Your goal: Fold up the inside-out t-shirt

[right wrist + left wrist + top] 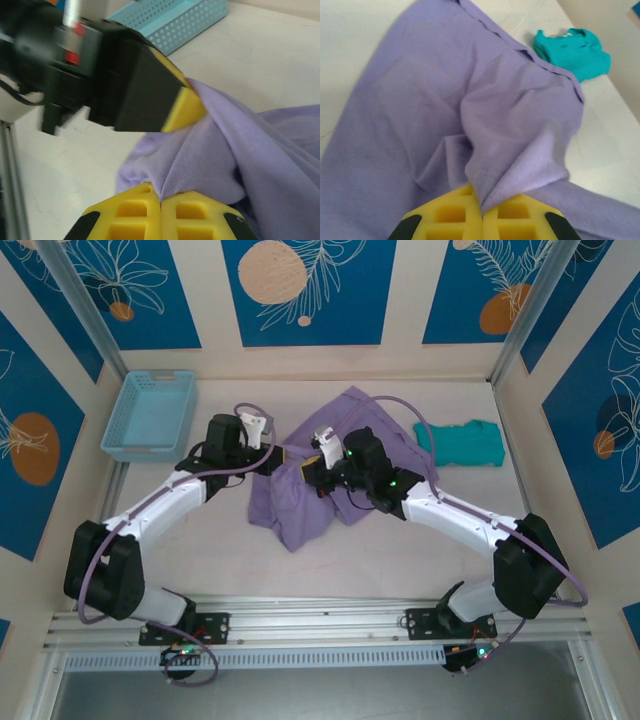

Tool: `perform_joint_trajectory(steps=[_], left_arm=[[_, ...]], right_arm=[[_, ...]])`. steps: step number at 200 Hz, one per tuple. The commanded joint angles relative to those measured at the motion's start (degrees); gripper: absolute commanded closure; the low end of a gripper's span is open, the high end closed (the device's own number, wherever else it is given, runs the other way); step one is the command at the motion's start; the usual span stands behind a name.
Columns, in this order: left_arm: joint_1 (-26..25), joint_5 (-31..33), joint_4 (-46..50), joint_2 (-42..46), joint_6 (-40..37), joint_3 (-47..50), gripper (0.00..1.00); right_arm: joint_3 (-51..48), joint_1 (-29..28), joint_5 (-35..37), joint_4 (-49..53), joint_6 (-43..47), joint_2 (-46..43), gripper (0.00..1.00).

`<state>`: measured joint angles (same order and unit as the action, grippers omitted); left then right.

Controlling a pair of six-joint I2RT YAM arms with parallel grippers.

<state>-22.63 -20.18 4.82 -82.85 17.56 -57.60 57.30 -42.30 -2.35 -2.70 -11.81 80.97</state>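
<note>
T-shirt [300, 512]: lavender, bunched mid-worktop [400, 565] between both arms.
Left claw [482, 212]: closed, pinching a raised fold of the t-shirt, clear in its wrist view.
Right claw [161, 200]: closed on a neighbouring ridge; its wrist view shows the left claw close by.
Teal garment [462, 443]: just beside the shirt's right edge.
Basket [150, 415]: light blue, far left, well apart.
Obstruction: from above, the arms hide both grips.

Top external: high above the lavender t-shirt [292, 510], looking down from its near side. Left wrist: close over it, facing the teal garment [572, 50]. Right wrist: close, facing the blue basket [175, 22]. All share the lavender t-shirt.
</note>
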Motion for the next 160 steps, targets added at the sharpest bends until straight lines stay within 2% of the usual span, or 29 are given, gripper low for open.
perform_joint_trajectory(steps=[1,10,26,46,87,118,160], left_arm=[[0.64,11.61,2.46,-2.80,-1.09,-3.71,0.96],[0.64,13.99,4.82,-3.06,-1.09,-4.80,0.90],[0.57,16.20,5.90,-1.04,-0.83,-3.36,0.75],[0.56,17.52,5.39,6.11,0.84,2.13,0.57],[-2.41,11.57,5.20,23.44,5.00,12.75,0.40],[-8.41,8.13,1.14,27.84,7.52,17.12,0.35],[-10.68,5.53,-8.82,19.89,9.24,17.36,0.37]], right_arm=[[3.01,-1.18,-5.82,3.83,-6.01,-0.02,1.00],[3.63,-1.16,-5.94,3.98,-7.81,0.09,1.00],[4.59,-0.49,-5.39,4.96,-11.44,0.62,1.00],[5.99,0.15,-5.99,6.05,-15.14,2.39,1.00],[10.13,1.03,-8.15,10.24,-18.22,6.44,1.00],[14.02,1.70,-10.63,14.61,-18.74,8.10,1.00],[16.00,2.74,-15.01,15.45,-21.94,8.79,1.00]])
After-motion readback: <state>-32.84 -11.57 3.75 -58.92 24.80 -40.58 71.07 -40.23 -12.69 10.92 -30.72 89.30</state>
